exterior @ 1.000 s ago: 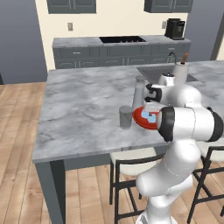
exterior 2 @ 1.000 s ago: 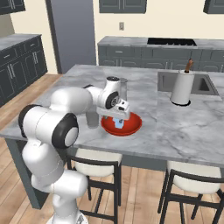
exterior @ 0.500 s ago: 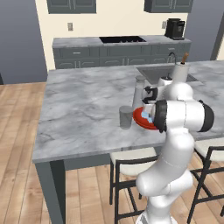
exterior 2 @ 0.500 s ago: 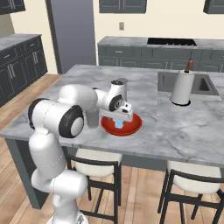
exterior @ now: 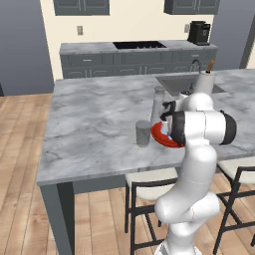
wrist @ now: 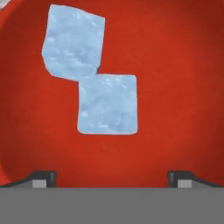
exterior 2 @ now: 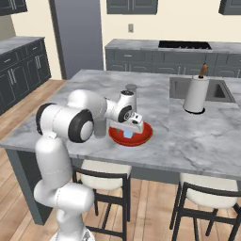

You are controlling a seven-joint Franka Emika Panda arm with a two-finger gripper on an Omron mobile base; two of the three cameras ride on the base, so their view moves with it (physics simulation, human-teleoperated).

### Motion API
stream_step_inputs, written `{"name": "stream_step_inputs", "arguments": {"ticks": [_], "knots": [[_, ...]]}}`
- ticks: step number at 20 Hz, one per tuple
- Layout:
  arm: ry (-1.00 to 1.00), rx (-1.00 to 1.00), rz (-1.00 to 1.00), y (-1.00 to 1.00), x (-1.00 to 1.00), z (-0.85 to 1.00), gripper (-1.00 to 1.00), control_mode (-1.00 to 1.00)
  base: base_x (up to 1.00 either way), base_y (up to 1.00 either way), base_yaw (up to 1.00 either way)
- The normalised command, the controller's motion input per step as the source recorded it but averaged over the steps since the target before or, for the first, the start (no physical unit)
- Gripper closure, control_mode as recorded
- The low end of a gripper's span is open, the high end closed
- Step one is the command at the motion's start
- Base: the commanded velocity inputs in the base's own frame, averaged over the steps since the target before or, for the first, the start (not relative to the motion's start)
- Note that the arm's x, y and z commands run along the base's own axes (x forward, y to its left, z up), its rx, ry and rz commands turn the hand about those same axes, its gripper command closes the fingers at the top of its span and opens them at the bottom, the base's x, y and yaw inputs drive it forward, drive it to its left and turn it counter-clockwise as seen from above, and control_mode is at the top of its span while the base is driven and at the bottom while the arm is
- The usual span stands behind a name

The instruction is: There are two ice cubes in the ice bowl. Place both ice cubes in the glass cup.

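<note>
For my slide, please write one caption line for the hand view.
Open gripper poised over two touching ice cubes lying in the red ice bowl.

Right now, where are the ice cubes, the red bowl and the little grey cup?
ice cubes (wrist: 107,104), hand view, face of the nearer cube.
ice bowl (exterior 2: 147,132), right base view, its right rim.
glass cup (exterior: 143,133), left base view, its side wall.

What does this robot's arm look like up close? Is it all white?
Mostly white: the arm is built of rounded, glossy segments with dark grey rings at the joints. Its tool ends in two small dark fingertips.
</note>
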Motion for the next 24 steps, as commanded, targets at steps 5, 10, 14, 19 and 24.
{"name": "stream_step_inputs", "arguments": {"ticks": [5,10,14,19,24], "knots": [[0.0,0.0,0.0,0.0,0.19,-0.23,-1.0,-1.0,0.0,0.0,0.0],[0.0,0.0,0.0,0.0,0.37,-0.15,-1.0,-1.0,0.0,0.0,0.0],[0.0,0.0,0.0,0.0,0.34,-0.14,-1.0,-1.0,0.0,0.0,0.0],[0.0,0.0,0.0,0.0,0.13,-0.13,1.0,-1.0,0.0,0.0,0.0],[-0.01,0.0,0.0,0.0,-0.07,0.0,1.0,-1.0,0.0,0.0,0.0]]}}
